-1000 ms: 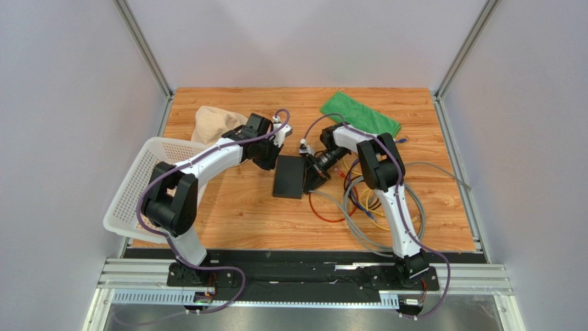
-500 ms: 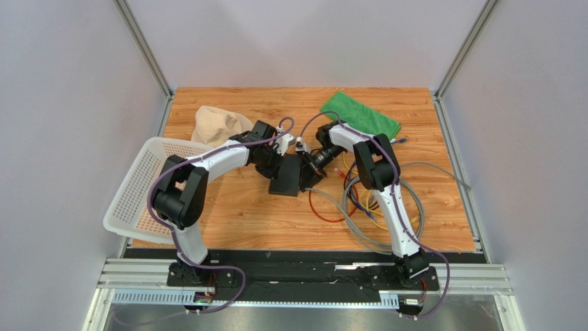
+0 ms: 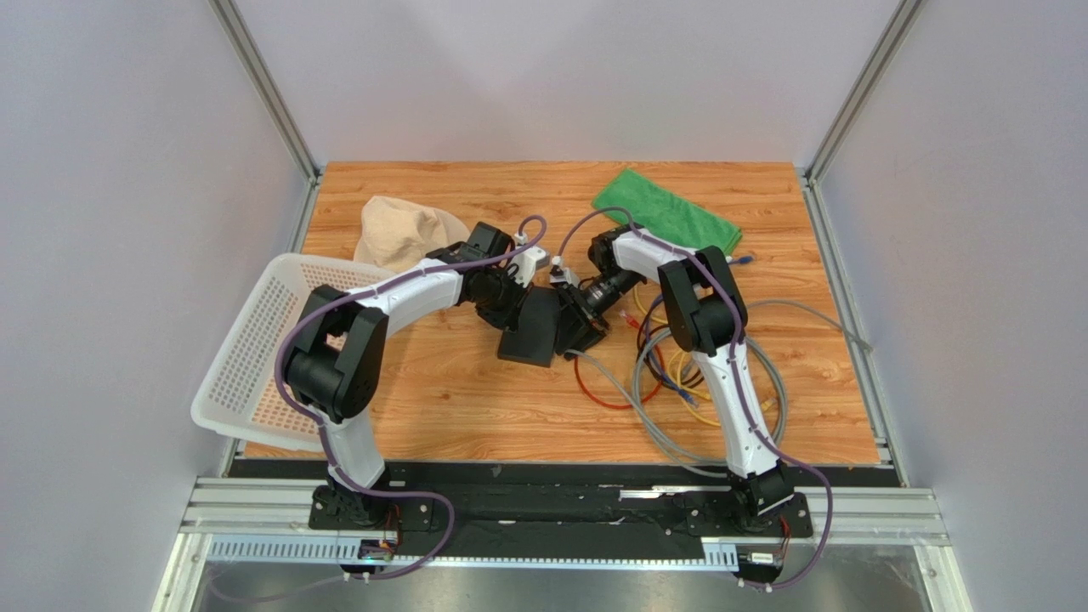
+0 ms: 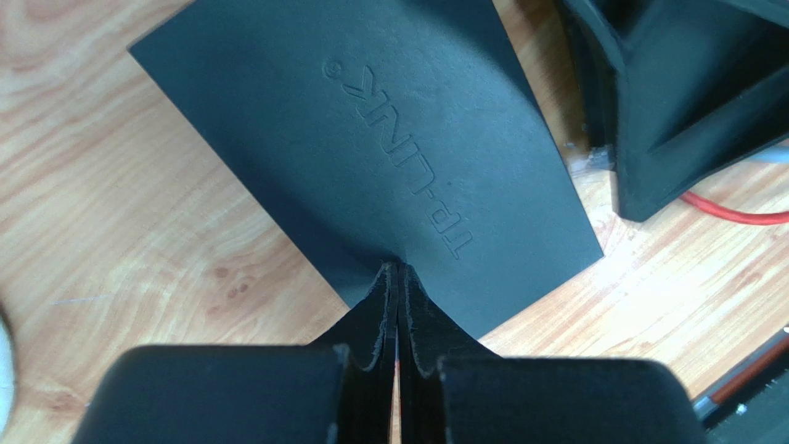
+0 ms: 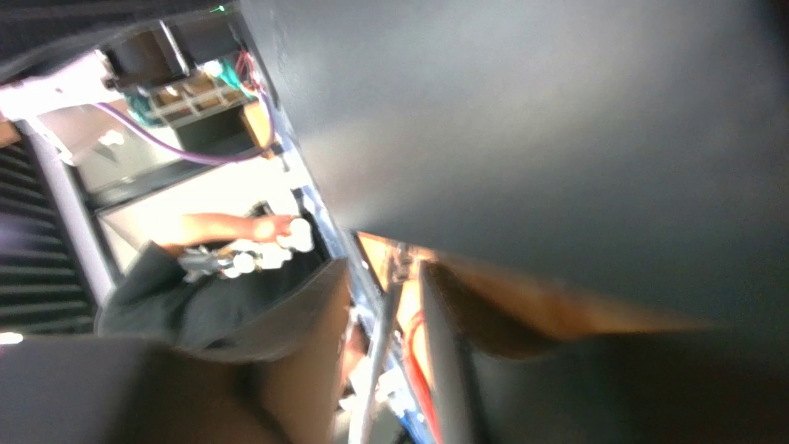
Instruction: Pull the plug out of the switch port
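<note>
On switch top: embossed "tp-link", by closed left claw.

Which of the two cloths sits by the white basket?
The beige cloth, far left beside the white basket; the green cloth lies far right, well away from it.

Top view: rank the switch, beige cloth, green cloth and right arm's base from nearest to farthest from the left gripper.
1. Switch, at the left gripper tips, mid-table.
2. Beige cloth, back left.
3. Green cloth, back right.
4. Right arm's base, near edge, right.
</note>
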Controlling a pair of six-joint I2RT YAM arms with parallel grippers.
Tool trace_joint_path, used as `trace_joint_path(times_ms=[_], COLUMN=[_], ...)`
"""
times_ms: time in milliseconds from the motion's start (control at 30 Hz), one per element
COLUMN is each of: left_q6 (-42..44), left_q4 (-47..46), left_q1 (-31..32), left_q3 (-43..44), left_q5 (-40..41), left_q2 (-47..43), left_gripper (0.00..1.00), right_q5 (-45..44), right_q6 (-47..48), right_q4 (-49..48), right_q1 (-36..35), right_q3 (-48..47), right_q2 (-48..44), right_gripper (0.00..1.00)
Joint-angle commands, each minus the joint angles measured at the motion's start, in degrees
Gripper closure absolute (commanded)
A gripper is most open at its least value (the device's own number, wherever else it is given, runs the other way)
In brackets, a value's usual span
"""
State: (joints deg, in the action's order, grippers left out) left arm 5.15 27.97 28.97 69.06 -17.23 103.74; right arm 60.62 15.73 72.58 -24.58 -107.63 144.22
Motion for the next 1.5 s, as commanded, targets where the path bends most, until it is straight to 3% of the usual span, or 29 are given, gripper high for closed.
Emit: trace_joint_path(times_ms=[0, 133, 467, 500, 533, 633, 700, 767, 833, 1000, 1133, 1167, 1200, 1300, 1367, 1400, 1467], left_q6=[1.71, 2.06, 2.59, 2.67, 2.59, 2.94, 3.03, 3.03, 3.11, 3.55, 3.55, 3.64, 3.64, 3.55, 3.81, 4.25, 4.78], left_q4=[1.57, 1.48, 0.77, 0.60, 0.69, 0.69, 0.60, 0.34, -0.02, -0.28, -0.46, -0.46, -0.46, -0.54, 0.07, 0.33, 0.95], left_q1=[0.56, 0.91, 1.18, 1.18, 1.18, 1.18, 1.18, 1.18, 1.18, 1.17, 1.26, 1.26, 1.26, 1.26, 1.26, 1.26, 1.26], left_q3=[-0.33, -0.68, -2.52, -2.61, -2.70, -2.88, -3.23, -3.84, -4.19, -4.72, -4.46, -4.20, -4.02, -3.76, -2.97, -2.53, -0.95], left_q5=[1.24, 1.41, 1.68, 1.76, 1.77, 1.68, 1.85, 1.85, 1.77, 1.50, 1.50, 1.50, 1.50, 1.59, 1.33, 1.24, 2.02], left_q2=[2.34, 1.99, 0.15, 0.06, -0.03, -0.56, -1.00, -1.44, -1.88, -2.14, -1.97, -1.88, -1.79, -2.05, -2.58, -2.84, -3.37], left_gripper=[1.00, 1.00, 1.00, 1.00, 1.00, 1.00, 1.00, 1.00, 1.00, 1.00, 1.00, 1.00, 1.00, 1.00, 0.86, 0.69, 0.57], right_q5=[-13.07, -13.33, -16.93, -17.29, -18.77, -22.02, -23.96, -27.82, -31.07, -32.23, -36.71, -36.89, -36.89, -33.39, -33.37, -35.72, -40.12], right_q6=[1.68, 1.06, 2.64, 3.51, 4.04, 6.58, 7.82, 8.97, 9.41, 6.51, 0.55, -1.21, -4.01, -5.09, -4.39, -5.08, -5.97], right_q4=[-3.05, -3.85, -3.50, -3.23, -3.32, -3.58, -3.49, -3.41, -3.49, -4.19, -13.57, -17.43, -18.16, -17.38, -17.64, -18.08, -19.31], right_q1=[-0.21, -0.29, -0.21, -0.21, -0.21, 0.49, 1.63, 4.70, 9.60, 22.01, 30.72, 31.43, 31.96, 30.04, 27.84, 25.22, 21.61], right_q3=[1.90, 1.64, 6.73, 8.04, 8.75, 10.33, 10.25, 7.98, 4.99, -15.64, -22.18, -22.09, -22.27, -19.83, -16.66, -13.95, -12.52], right_q2=[3.52, 2.91, -3.68, -4.29, -5.17, -10.09, -15.36, -20.00, -22.22, -23.29, -24.25, -24.51, -24.43, -24.77, -27.67, -28.72, -31.35], right_gripper=[0.45, 0.43, 0.48, 0.52, 0.66, 0.87, 0.90, 1.00, 1.00, 1.00, 1.00, 0.90, 0.59, 0.29, 0.22, 0.20, 0.19])
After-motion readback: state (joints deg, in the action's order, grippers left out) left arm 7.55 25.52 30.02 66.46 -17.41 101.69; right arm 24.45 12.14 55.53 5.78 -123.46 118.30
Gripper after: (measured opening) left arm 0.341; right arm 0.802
